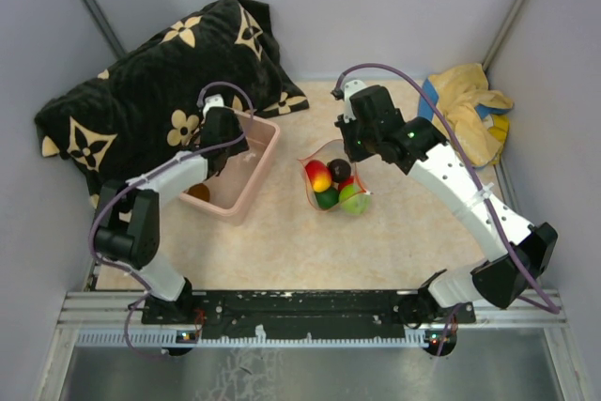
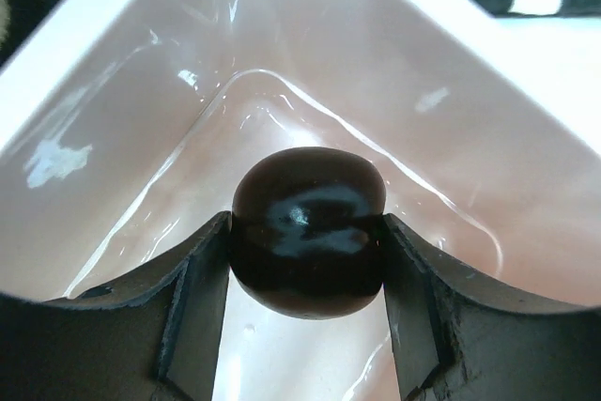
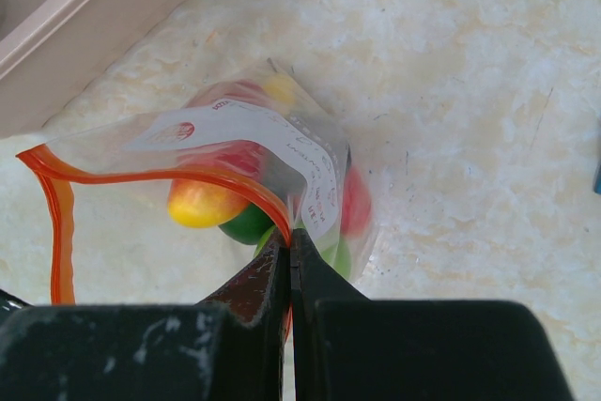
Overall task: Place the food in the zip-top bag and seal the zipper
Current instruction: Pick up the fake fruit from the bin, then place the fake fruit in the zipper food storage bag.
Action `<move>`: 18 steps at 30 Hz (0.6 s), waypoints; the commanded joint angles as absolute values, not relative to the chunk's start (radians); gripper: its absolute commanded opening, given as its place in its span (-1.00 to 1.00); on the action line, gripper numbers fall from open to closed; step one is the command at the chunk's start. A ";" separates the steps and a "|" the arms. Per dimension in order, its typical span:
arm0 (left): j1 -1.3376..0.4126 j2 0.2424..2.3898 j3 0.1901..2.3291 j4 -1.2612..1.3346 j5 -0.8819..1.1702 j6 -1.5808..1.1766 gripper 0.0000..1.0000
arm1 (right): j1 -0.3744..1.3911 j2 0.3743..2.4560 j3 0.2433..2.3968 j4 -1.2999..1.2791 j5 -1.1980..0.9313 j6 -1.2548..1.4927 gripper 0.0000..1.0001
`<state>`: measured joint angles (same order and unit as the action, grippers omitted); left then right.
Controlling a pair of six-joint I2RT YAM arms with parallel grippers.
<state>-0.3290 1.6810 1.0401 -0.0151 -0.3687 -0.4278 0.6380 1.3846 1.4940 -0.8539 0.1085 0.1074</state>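
Left gripper (image 1: pixel 225 146): partly open, one finger pressed against each side of a brown fruit (image 2: pixel 310 269), holding it.
Brown fruit: squarely between the fingertips and lifted clear of the floor of the pink tub (image 1: pixel 268 152). Only the left wrist view shows it. From above, the gripper body hides it.
Pink tub: its walls meet in a corner just ahead of the left fingertips in the wrist view. The top view shows the whole tub around that gripper, and a second brown piece (image 1: pixel 198 192) in the corner behind it, toward the arm's elbow.
Cushion (image 1: pixel 141 82): black with cream flowers, beyond the left gripper and against the tub's far side.
Table (image 1: pixel 282 251): pale marbled top under everything.
Bag (image 1: pixel 324 152): clear, hanging from the right gripper (image 1: pixel 349 143) down to the table, its mouth gaping wide.
Zipper strip (image 3: pixel 160 176): orange-red and unsealed. It runs away from the right fingertips and loops round the open mouth, clear only in the right wrist view.
Food (image 1: pixel 333 187): red, yellow, green and dark pieces inside the bag, just past and below the right fingertips. The wrist view shows them blurred through the plastic.
Right gripper: shut, pinching the bag's rim at the strip.
Yellow cloth (image 1: pixel 470 105): crumpled behind the right gripper, seen only from above.
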 commanded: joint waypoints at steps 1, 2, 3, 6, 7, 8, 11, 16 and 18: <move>-0.324 1.575 1.026 -0.063 -0.304 -0.376 -0.05 | 0.629 1.383 1.528 -0.815 0.109 0.100 -1.00; -0.324 1.555 1.028 -0.078 -0.285 -0.366 -0.06 | 0.629 1.383 1.531 -0.813 0.106 0.100 -1.00; -0.324 1.533 1.026 -0.089 -0.260 -0.355 -0.06 | 0.629 1.384 1.530 -0.812 0.106 0.100 -1.00; -0.329 1.456 1.002 -0.097 -0.177 -0.313 -0.09 | 0.629 1.384 1.534 -0.806 0.104 0.101 -1.00; -0.330 1.430 0.994 -0.099 -0.146 -0.299 -0.09 | 0.629 1.384 1.538 -0.806 0.105 0.099 -1.00; -0.332 1.399 0.985 -0.100 -0.117 -0.288 -0.09 | 0.629 1.386 1.540 -0.804 0.106 0.099 -1.00; -0.341 1.318 0.959 -0.096 -0.040 -0.272 -0.10 | 0.629 1.386 1.553 -0.807 0.105 0.093 -1.00; -0.347 1.220 0.929 -0.095 0.096 -0.229 -0.10 | 0.629 1.391 1.577 -0.819 0.115 0.085 -1.00; -0.350 1.188 0.924 -0.093 0.156 -0.216 -0.10 | 0.629 1.393 1.586 -0.822 0.115 0.082 -1.00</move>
